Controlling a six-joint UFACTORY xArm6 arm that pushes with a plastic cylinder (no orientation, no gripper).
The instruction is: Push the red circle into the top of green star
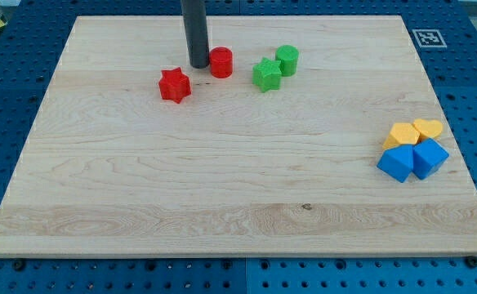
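Observation:
The red circle (220, 62) sits on the wooden board near the view's top, left of centre. The green star (266, 74) lies to its right and slightly lower, a small gap apart. My tip (198, 64) stands right against the red circle's left side. The rod rises straight up out of the view's top. A green circle (287, 60) touches the green star at its upper right.
A red star (174, 85) lies below and left of my tip. At the view's right edge of the board (222, 188) sit two yellow blocks (412, 131) and two blue blocks (412, 160), bunched together.

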